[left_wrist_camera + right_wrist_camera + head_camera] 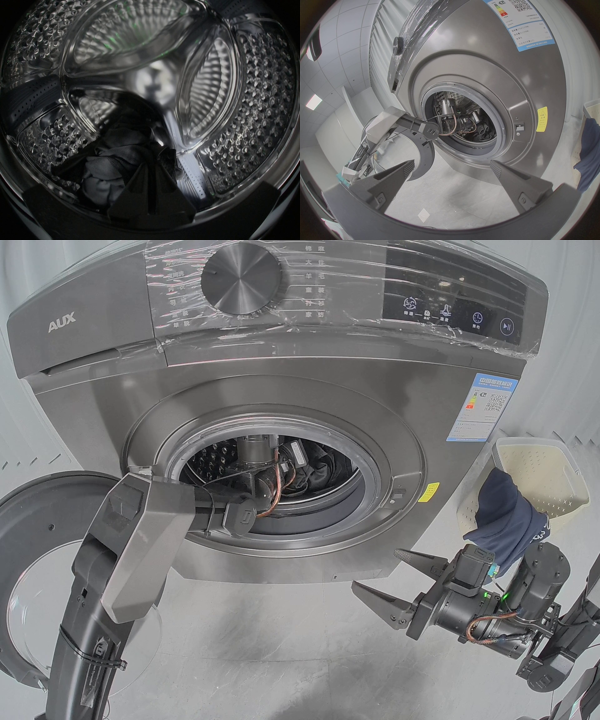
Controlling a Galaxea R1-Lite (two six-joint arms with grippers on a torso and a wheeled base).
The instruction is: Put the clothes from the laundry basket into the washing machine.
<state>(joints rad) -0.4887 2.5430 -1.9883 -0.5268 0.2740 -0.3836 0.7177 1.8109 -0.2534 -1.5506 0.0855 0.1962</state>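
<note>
The grey washing machine [400, 402] stands with its round opening uncovered. My left arm reaches through that opening into the steel drum [256, 93]. There my left gripper [150, 167] is shut, its tips pinching the dark clothes [115, 156] heaped on the drum floor. The same dark clothes [319, 468] show through the opening. A cream laundry basket [562, 452] sits to the right of the machine, with a navy garment [506, 515] draped over its near rim. My right gripper [375, 568] hangs open and empty low in front of the machine, left of the basket.
The machine's round door [37, 540] is swung wide open to the left, behind my left arm. Grey floor [281, 627] lies between the machine's front and my right gripper [451, 162]. The basket [592, 109] and navy garment [589, 150] sit near the wall.
</note>
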